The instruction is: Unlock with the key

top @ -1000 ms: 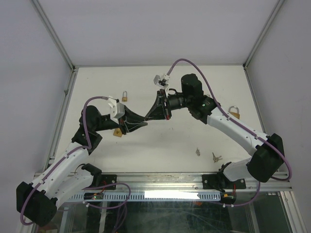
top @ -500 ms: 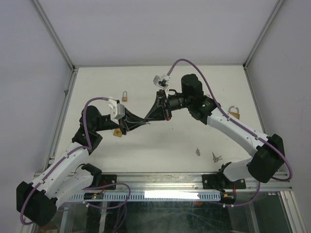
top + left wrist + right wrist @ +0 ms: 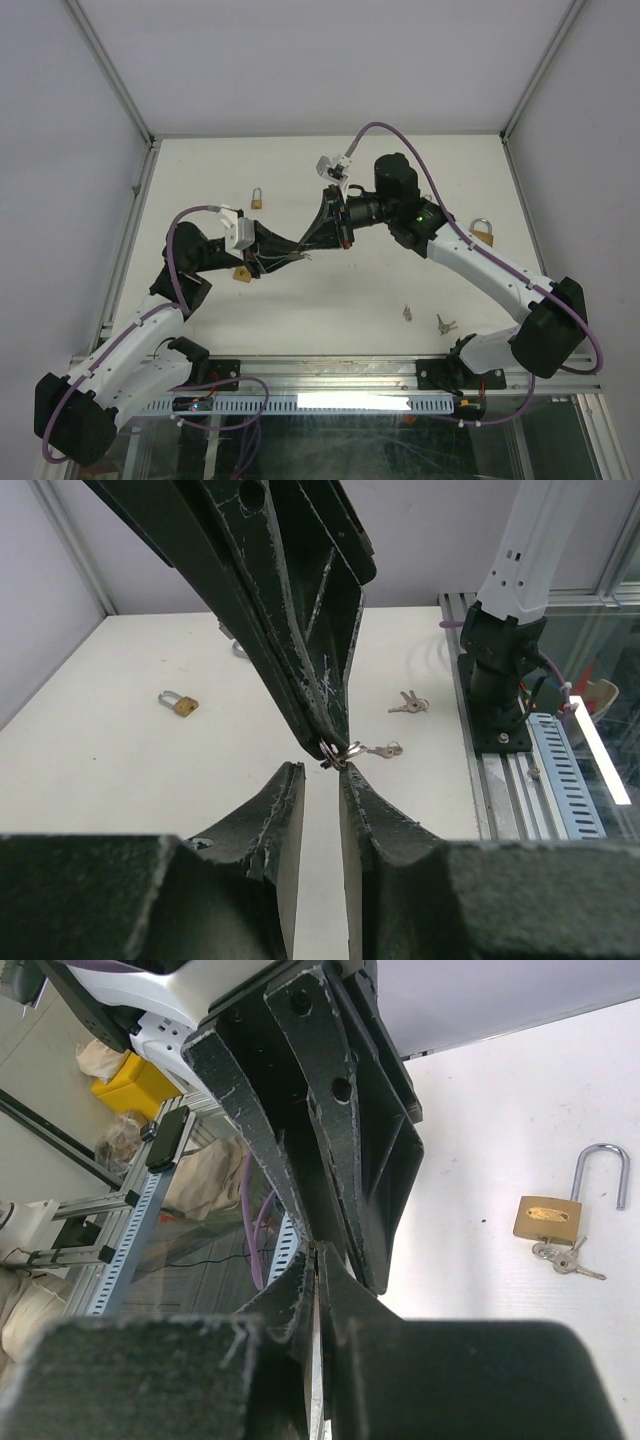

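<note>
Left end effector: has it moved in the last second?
No. The left end effector has slipped slightly toward the near edge, away from the small padlock.

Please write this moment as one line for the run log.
right pincer: shut on key ring | left pincer: open, tips close to ring, not gripping | padlock: lying on table

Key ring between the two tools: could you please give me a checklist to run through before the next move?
1. Right tool shut on key ring: ok.
2. Left tool jaws parted: ok, a narrow gap.
3. Ring inside the left tool's gap: not ok, it sits just beyond the fingertips.
4. Key's blade direction: cannot tell, too small.
5. Padlock lying free on the table: ok.
</note>
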### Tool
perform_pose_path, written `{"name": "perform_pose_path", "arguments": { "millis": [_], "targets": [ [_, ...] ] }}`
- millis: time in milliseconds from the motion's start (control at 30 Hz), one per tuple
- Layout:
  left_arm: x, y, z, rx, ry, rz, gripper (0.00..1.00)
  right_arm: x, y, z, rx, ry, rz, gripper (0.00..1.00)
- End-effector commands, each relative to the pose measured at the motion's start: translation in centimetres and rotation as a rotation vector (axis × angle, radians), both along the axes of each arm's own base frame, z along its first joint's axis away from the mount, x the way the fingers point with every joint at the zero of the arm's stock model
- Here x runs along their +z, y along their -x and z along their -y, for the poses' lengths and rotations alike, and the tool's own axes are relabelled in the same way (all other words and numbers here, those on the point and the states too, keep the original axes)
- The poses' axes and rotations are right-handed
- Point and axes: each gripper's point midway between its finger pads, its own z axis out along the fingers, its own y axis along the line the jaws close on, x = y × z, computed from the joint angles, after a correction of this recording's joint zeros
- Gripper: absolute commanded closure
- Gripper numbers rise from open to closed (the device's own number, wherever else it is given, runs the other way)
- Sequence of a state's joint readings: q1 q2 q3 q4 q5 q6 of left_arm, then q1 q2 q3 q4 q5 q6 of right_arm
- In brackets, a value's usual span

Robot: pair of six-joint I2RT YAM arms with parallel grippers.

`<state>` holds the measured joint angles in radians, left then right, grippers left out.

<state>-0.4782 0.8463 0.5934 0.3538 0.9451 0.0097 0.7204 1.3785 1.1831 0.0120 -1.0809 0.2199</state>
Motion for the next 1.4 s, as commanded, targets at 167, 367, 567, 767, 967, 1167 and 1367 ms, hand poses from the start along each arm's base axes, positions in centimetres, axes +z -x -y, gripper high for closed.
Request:
{"name": "perform_pose_path", "arguments": {
  "millis": [167,367,567,767,967,1167,1367],
  "targets": [
    [1.8,1.2,0.3,-0.044,0.069,0.093,0.77,3.8,-0.9,0.1,-0.082,-0.098,0.115,1.00],
    [1.6,1.2,0.4,-0.035,0.077,0.068,0.74,4.0,-1.3,0.2,-0.120,-0.109,0.125,1.00],
    [2.1,1.0,0.5,-0.021,0.097,0.082,0.87,4.0,-0.9,0.2,-0.100,-0.119,0.114,1.00],
    [2.3,0.8,0.4,-0.007,0.108,0.068,0.80,3.7,-0.8,0.2,-0.092,-0.117,0.106,1.00],
    [2.4,0.7,0.3,0.010,0.115,0.045,0.69,3.8,-0.8,0.2,-0.094,-0.120,0.105,1.00],
    [1.9,0.6,0.3,0.018,0.114,-0.013,0.58,4.0,-1.6,0.3,-0.156,-0.114,0.114,1.00],
    [1.7,0.6,0.3,0.023,0.114,-0.035,0.63,3.9,-1.7,0.3,-0.169,-0.111,0.112,1.00]
  ]
}}
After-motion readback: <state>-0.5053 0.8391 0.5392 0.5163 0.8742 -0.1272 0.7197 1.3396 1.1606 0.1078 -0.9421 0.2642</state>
